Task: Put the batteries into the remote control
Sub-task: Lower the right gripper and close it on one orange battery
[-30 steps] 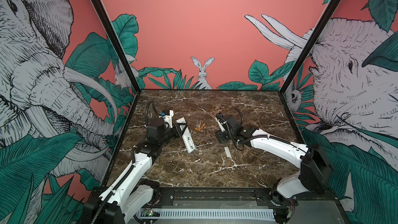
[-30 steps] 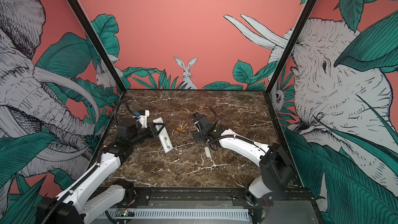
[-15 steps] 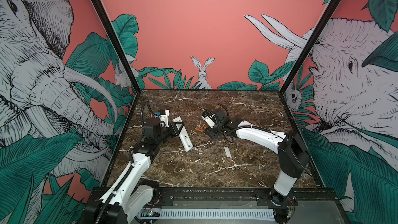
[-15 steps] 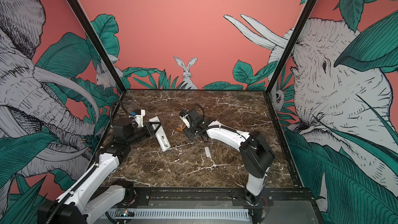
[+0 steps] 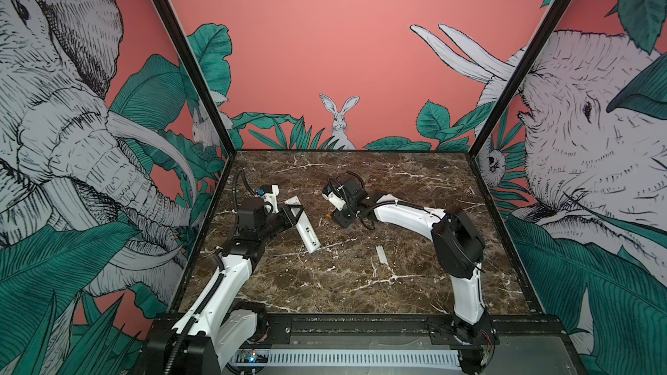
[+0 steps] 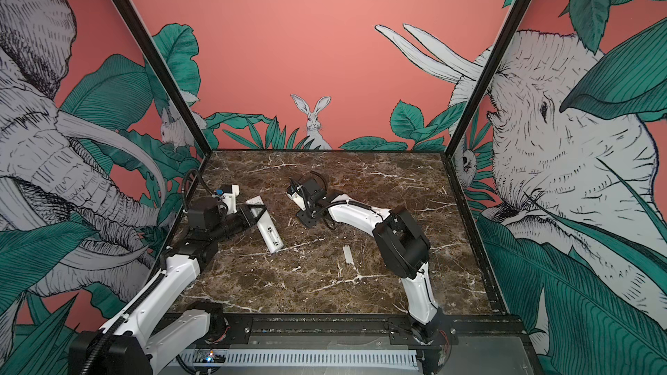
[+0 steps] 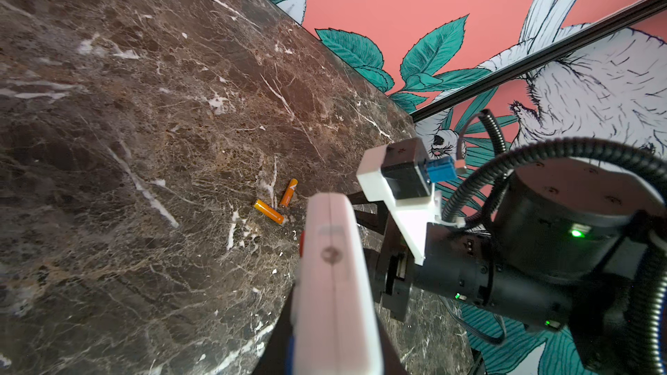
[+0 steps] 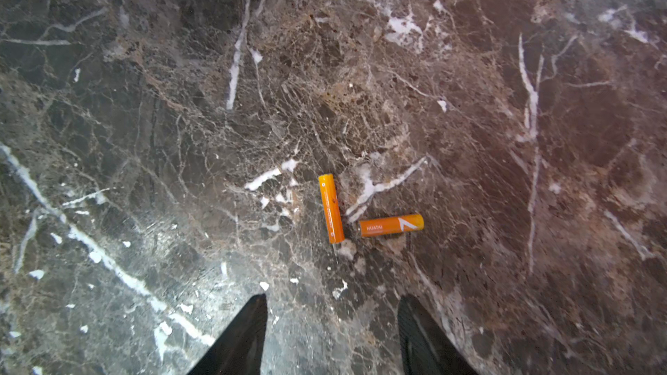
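Note:
Two orange batteries lie on the marble, one (image 8: pixel 331 209) almost at a right angle to the other (image 8: pixel 391 226). In the left wrist view they (image 7: pixel 269 211) lie just past the remote's tip. My right gripper (image 8: pixel 332 299) hovers over them, open and holding nothing, its fingertips (image 8: pixel 261 299) short of the nearer battery. In a top view it (image 5: pixel 341 218) covers all but an orange speck of the batteries (image 5: pixel 328 215). My left gripper (image 5: pixel 293 212) is shut on the long white remote control (image 5: pixel 306 229), (image 7: pixel 335 283), which slants toward the table's front.
A small pale flat strip (image 5: pixel 381 255), (image 6: pixel 348 254) lies on the marble table (image 5: pixel 325 283) in front of the right arm. The painted walls close in the left, right and back. A black rail (image 5: pixel 361 322) runs along the front edge.
My right gripper has swung left and farther back, from beside the strip to over the batteries, and its jaws have narrowed a little. The left gripper with the remote has shifted slightly left.

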You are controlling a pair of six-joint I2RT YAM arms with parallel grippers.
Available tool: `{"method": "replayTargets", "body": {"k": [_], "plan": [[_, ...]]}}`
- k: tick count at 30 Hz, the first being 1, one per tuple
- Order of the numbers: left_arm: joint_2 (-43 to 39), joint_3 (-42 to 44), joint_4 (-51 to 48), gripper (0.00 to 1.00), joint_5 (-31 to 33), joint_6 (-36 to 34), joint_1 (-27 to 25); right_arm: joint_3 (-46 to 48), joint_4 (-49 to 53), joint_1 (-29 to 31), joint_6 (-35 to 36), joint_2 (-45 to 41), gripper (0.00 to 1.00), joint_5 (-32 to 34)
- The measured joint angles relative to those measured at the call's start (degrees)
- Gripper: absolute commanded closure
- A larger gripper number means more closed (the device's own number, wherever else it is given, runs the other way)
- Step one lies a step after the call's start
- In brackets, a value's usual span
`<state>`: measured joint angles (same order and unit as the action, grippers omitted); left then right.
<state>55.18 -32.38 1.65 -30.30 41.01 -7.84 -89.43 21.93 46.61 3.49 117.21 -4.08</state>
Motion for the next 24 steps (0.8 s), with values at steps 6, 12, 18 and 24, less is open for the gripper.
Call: {"method": "replayTargets", "body": {"k": [6, 12, 18, 24], "plan": [[0.00, 1.01, -0.02, 1.00, -0.76, 0.15, 2.03, -5.05, 0.15, 0.00, 0.37, 5.07, 0.44, -1.09], [0.00, 1.38, -0.07, 1.00, -1.38, 0.11, 3.96, -9.88, 0.57, 0.00, 0.39, 9.11, 0.44, -2.34], [0.00, 1.42, -0.09, 1.00, -2.10, 0.11, 5.16, -13.55, 1.97, 0.00, 1.03, 12.11, 0.45, -3.26], [0.02, 1.42, -0.09, 1.00, -2.40, 0.09, 5.64, -13.92, 3.19, 0.00, 1.75, 13.77, 0.46, -3.76]]}}
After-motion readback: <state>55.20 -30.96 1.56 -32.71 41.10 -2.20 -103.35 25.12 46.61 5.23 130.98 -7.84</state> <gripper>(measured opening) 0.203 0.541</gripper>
